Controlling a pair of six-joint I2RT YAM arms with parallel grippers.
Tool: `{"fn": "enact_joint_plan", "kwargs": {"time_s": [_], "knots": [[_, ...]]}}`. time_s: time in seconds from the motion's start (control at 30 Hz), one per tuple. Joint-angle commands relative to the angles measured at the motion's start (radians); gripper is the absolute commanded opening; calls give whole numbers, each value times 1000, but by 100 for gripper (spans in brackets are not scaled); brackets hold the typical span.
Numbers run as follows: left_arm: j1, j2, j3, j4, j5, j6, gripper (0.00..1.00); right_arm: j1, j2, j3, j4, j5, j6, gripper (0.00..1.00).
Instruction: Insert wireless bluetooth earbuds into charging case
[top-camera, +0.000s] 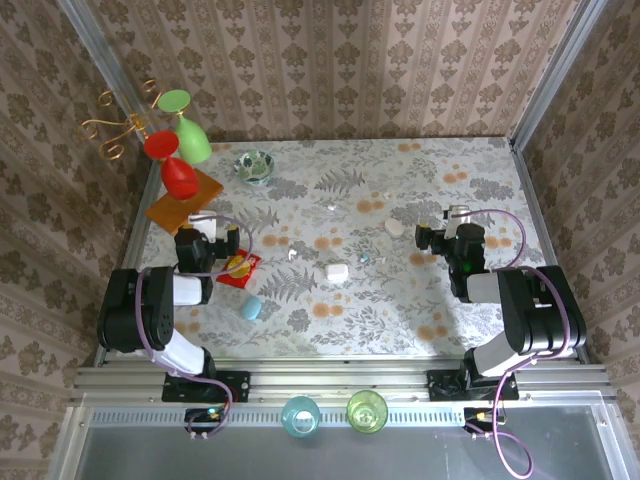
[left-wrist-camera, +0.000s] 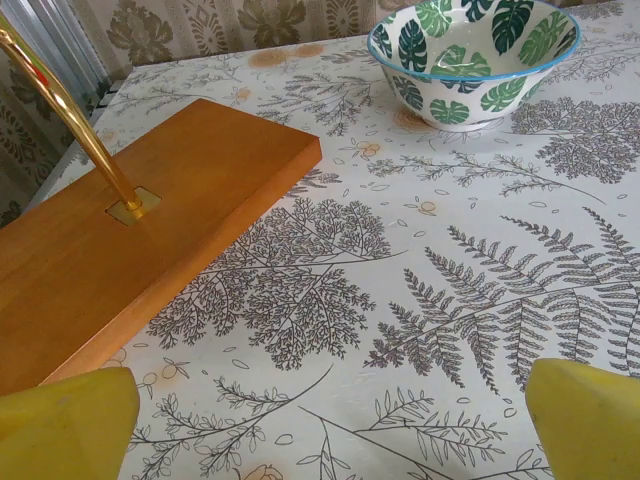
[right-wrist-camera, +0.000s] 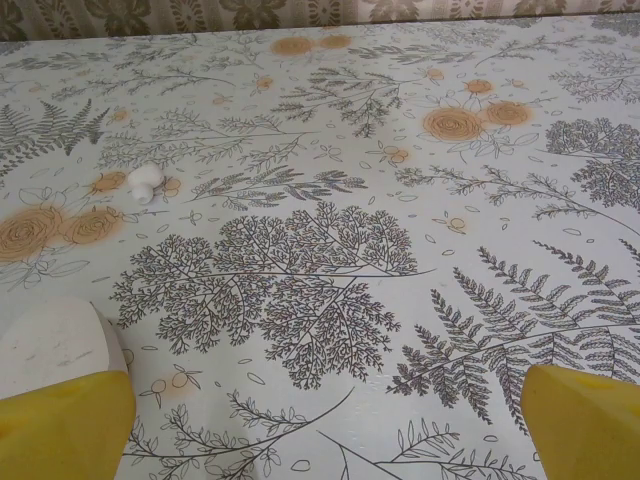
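Left gripper (left-wrist-camera: 325, 430): jaws wide apart, holding nothing, facing an orange wooden slab (left-wrist-camera: 150, 230) and a leaf-patterned ceramic bowl (left-wrist-camera: 470, 60). Right gripper (right-wrist-camera: 320, 430): jaws likewise apart and empty, with a pale rounded case (right-wrist-camera: 55, 345) just beside one finger. A tiny whitish earbud (right-wrist-camera: 145, 180) lies loose on the floral tablecloth (top-camera: 420, 300). Another small earbud (top-camera: 365, 257) lies mid-table near a white rounded case (top-camera: 336, 272).

Tiny pale earbuds (right-wrist-camera: 145, 180) lie scattered near white charging case (top-camera: 336, 271).

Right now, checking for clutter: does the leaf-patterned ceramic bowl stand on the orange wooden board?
No, the bowl stands on the tablecloth, apart from the board.
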Motion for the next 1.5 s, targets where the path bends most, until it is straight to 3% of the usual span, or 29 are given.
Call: {"fn": "enact_joint_plan", "kwargs": {"time_s": [0.0, 0.7, 0.83, 0.97, 1.07, 1.3, 1.47], "knots": [[-3, -2, 17, -3, -11, -8, 100, 5, 0, 23, 13, 32, -13, 100], [-2, -4, 15, -3, -28, -12, 100, 1, -2, 25, 11, 26, -13, 100], [-40, -49, -31, 52, -69, 24, 100, 27, -116, 67, -154, 24, -48, 100], [-113, -187, -17, -87, -118, 95, 100, 90, -258, 117, -324, 30, -109, 100], [-175, -293, -1, -178, -128, 165, 100, 160, -308, 165, -438, -43, -208, 100], [-327, -432, 80, -420, -97, 148, 100, 302, -254, 332, -757, -423, -467, 100], [-368, -441, 136, -529, 44, 4, 100, 442, -109, 481, -1000, -442, -674, 100]]}}
